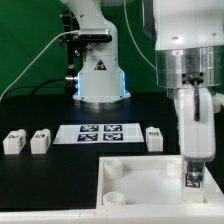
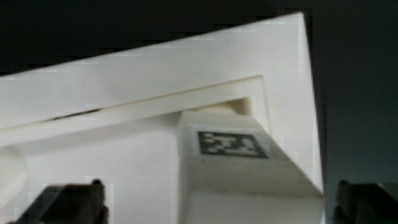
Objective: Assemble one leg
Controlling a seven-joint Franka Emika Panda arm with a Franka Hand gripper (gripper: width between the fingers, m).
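In the exterior view, the gripper reaches down into the white tray at its corner on the exterior view's right, open around a leg whose tag shows between the fingers. Three more legs lie on the black table beside the marker board. The wrist view alone shows the leg up close, upright in the tray's corner, with dark fingertips at either side.
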